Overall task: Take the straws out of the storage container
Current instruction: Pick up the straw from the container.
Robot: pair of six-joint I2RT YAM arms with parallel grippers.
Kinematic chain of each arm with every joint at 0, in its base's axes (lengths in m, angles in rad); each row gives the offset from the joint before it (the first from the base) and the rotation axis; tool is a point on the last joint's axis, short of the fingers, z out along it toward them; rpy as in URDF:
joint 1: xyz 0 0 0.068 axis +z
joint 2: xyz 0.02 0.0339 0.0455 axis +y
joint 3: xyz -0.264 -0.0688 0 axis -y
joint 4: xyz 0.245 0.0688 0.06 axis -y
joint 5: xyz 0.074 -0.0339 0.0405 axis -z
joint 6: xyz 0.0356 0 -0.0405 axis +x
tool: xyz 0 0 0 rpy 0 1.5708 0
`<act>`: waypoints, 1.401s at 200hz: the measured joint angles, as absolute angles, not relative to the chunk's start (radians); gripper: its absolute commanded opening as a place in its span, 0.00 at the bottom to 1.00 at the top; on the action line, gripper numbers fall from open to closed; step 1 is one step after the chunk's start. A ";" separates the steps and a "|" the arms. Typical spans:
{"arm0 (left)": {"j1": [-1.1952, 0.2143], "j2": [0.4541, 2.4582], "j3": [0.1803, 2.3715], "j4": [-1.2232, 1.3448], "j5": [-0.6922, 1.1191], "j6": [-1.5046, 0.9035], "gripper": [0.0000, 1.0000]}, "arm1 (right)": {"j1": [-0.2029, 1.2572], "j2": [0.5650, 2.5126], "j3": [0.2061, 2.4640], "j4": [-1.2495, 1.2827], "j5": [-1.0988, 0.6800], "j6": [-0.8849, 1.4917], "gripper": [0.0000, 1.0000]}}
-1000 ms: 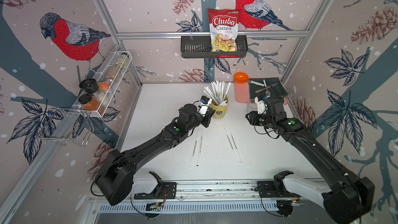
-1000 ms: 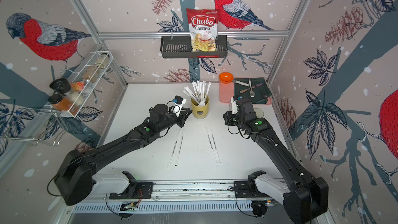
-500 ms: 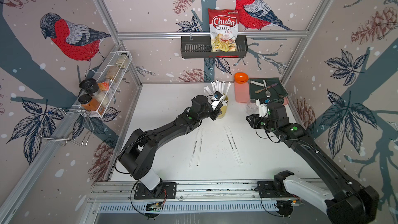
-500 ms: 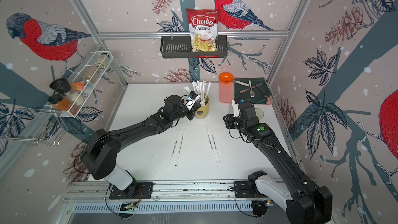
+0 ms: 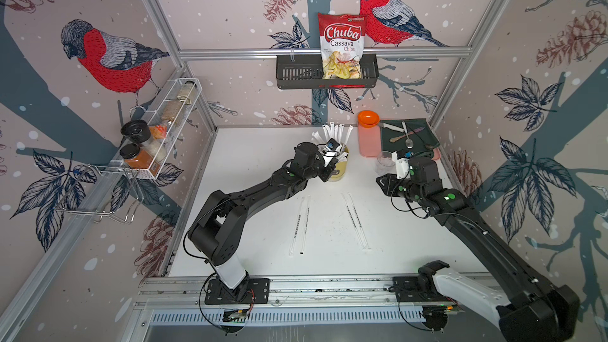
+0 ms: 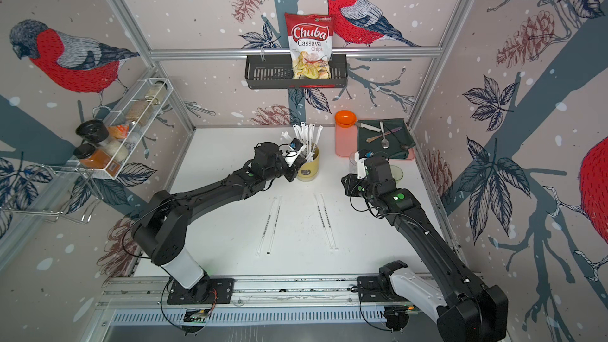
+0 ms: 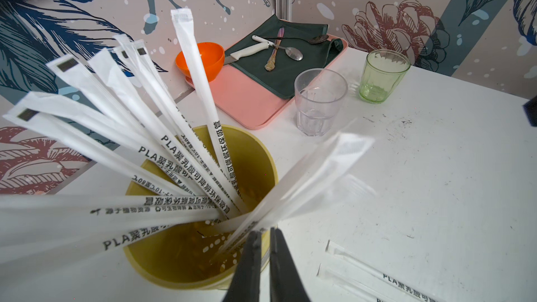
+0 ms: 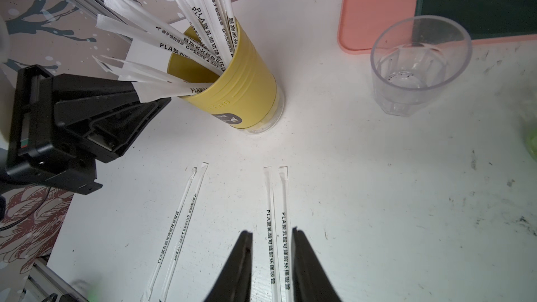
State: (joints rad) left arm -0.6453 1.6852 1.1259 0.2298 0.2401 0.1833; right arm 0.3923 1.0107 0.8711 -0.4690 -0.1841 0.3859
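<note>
The left gripper [image 7: 264, 231] is nearly shut beside the wrapped straws [image 7: 305, 175] at the yellow cup's [image 8: 250, 82] rim, holding none, while the right gripper [image 8: 271, 231] waits half-open and empty.

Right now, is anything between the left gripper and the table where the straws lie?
Nothing visible does. The left gripper is nearly shut, with no straw between its fingers, at the pale yellow plastic cup; the white table up to the four laid-out straws is bare. The open right gripper hangs to their right.
</note>
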 measured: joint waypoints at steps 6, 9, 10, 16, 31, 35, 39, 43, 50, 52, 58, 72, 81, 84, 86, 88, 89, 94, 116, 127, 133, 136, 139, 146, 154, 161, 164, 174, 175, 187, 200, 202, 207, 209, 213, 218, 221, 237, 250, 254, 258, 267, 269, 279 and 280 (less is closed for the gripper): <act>-0.645 1.685 1.126 0.227 0.247 0.183 0.15 | 0.392 1.011 0.871 -0.469 -0.184 0.385 0.28; -0.645 1.685 1.126 0.226 0.251 0.183 0.15 | 0.392 1.011 0.871 -0.469 -0.184 0.384 0.28; -0.645 1.685 1.126 0.226 0.252 0.183 0.15 | 0.392 1.011 0.871 -0.469 -0.184 0.384 0.28; -0.645 1.685 1.126 0.225 0.260 0.183 0.15 | 0.392 1.012 0.871 -0.469 -0.184 0.384 0.28; -0.646 1.685 1.126 0.225 0.266 0.183 0.16 | 0.392 1.012 0.871 -0.469 -0.187 0.384 0.28; -0.647 1.685 1.126 0.225 0.268 0.183 0.16 | 0.392 1.012 0.871 -0.469 -0.187 0.384 0.28; -0.648 1.685 1.126 0.225 0.270 0.182 0.16 | 0.392 1.012 0.871 -0.469 -0.187 0.384 0.28; -0.649 1.685 1.126 0.225 0.272 0.182 0.16 | 0.392 1.012 0.871 -0.469 -0.187 0.384 0.28; -0.651 1.685 1.126 0.225 0.273 0.181 0.16 | 0.392 1.012 0.871 -0.469 -0.187 0.384 0.28; -0.652 1.685 1.126 0.225 0.273 0.180 0.16 | 0.392 1.012 0.871 -0.469 -0.187 0.384 0.28; -0.654 1.685 1.126 0.226 0.274 0.180 0.16 | 0.392 1.012 0.871 -0.469 -0.188 0.384 0.28; -0.661 1.685 1.121 0.228 0.273 0.180 0.17 | 0.392 1.012 0.871 -0.469 -0.188 0.384 0.28; -0.665 1.687 1.118 0.229 0.271 0.179 0.17 | 0.392 1.012 0.871 -0.469 -0.188 0.384 0.28; -0.666 1.688 1.118 0.229 0.269 0.179 0.17 | 0.392 1.012 0.871 -0.469 -0.188 0.384 0.28; -0.667 1.689 1.118 0.230 0.267 0.179 0.17 | 0.392 1.012 0.871 -0.469 -0.188 0.384 0.28; -0.668 1.690 1.118 0.231 0.265 0.179 0.17 | 0.392 1.012 0.871 -0.469 -0.188 0.384 0.28; -0.668 1.691 1.118 0.232 0.265 0.179 0.18 | 0.392 1.012 0.871 -0.469 -0.188 0.384 0.28; -0.670 1.693 1.118 0.234 0.261 0.180 0.18 | 0.392 1.013 0.871 -0.469 -0.188 0.384 0.28; -0.678 1.702 1.118 0.241 0.240 0.180 0.22 | 0.392 1.015 0.871 -0.469 -0.189 0.384 0.28; -0.682 1.705 1.118 0.244 0.225 0.179 0.24 | 0.392 1.016 0.871 -0.468 -0.191 0.383 0.28; -0.682 1.707 1.118 0.246 0.221 0.179 0.24 | 0.392 1.018 0.871 -0.468 -0.191 0.383 0.28; -0.683 1.708 1.118 0.249 0.216 0.179 0.24 | 0.392 1.018 0.871 -0.468 -0.191 0.383 0.28; -0.683 1.709 1.118 0.251 0.208 0.179 0.24 | 0.392 1.019 0.871 -0.467 -0.191 0.383 0.28; -0.684 1.712 1.118 0.257 0.199 0.179 0.24 | 0.392 1.020 0.871 -0.467 -0.191 0.382 0.28; -0.684 1.715 1.119 0.262 0.197 0.175 0.24 | 0.392 1.021 0.871 -0.467 -0.191 0.380 0.28; -0.685 1.720 1.119 0.268 0.184 0.172 0.24 | 0.392 1.022 0.871 -0.466 -0.191 0.379 0.28; -0.685 1.721 1.119 0.272 0.179 0.171 0.24 | 0.392 1.022 0.871 -0.466 -0.191 0.379 0.28; -0.686 1.727 1.122 0.281 0.174 0.162 0.24 | 0.392 1.023 0.871 -0.465 -0.191 0.369 0.28; -0.686 1.728 1.122 0.282 0.173 0.162 0.24 | 0.392 1.023 0.871 -0.465 -0.191 0.369 0.28; -0.686 1.733 1.127 0.287 0.153 0.161 0.24 | 0.392 1.026 0.871 -0.465 -0.191 0.369 0.28; -0.687 1.743 1.140 0.288 0.154 0.160 0.24 | 0.391 1.027 0.871 -0.465 -0.191 0.368 0.28; -0.687 1.744 1.142 0.288 0.154 0.160 0.24 | 0.391 1.027 0.871 -0.465 -0.191 0.368 0.28; -0.688 1.748 1.147 0.289 0.154 0.156 0.24 | 0.390 1.027 0.871 -0.465 -0.191 0.367 0.28; -0.688 1.750 1.149 0.289 0.154 0.157 0.25 | 0.390 1.028 0.871 -0.465 -0.191 0.367 0.28; -0.690 1.753 1.152 0.288 0.154 0.156 0.25 | 0.390 1.028 0.871 -0.465 -0.191 0.365 0.28; -0.691 1.757 1.156 0.289 0.154 0.156 0.25 | 0.389 1.028 0.871 -0.465 -0.191 0.365 0.28; -0.691 1.759 1.157 0.288 0.154 0.156 0.25 | 0.389 1.028 0.871 -0.465 -0.191 0.365 0.28; -0.698 1.767 1.164 0.288 0.154 0.156 0.26 | 0.385 1.028 0.871 -0.465 -0.191 0.365 0.28; -0.702 1.773 1.170 0.288 0.154 0.157 0.26 | 0.384 1.028 0.871 -0.465 -0.191 0.364 0.28; -0.704 1.775 1.172 0.288 0.154 0.157 0.27 | 0.383 1.028 0.871 -0.465 -0.191 0.364 0.28; -0.705 1.777 1.175 0.288 0.154 0.157 0.27 | 0.383 1.028 0.871 -0.465 -0.191 0.364 0.28; -0.706 1.781 1.179 0.287 0.152 0.157 0.26 | 0.381 1.028 0.871 -0.465 -0.191 0.363 0.28; -0.707 1.781 1.180 0.288 0.152 0.157 0.26 | 0.380 1.028 0.871 -0.465 -0.191 0.363 0.27; -0.708 1.781 1.182 0.287 0.145 0.157 0.24 | 0.379 1.028 0.870 -0.465 -0.191 0.362 0.28; -0.708 1.781 1.182 0.287 0.145 0.157 0.24 | 0.379 1.028 0.870 -0.465 -0.191 0.361 0.28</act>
State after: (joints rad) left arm -0.7078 1.7813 1.1820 0.2874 0.1448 0.1566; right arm 0.3786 1.0275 0.8696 -0.4652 -0.1905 0.3614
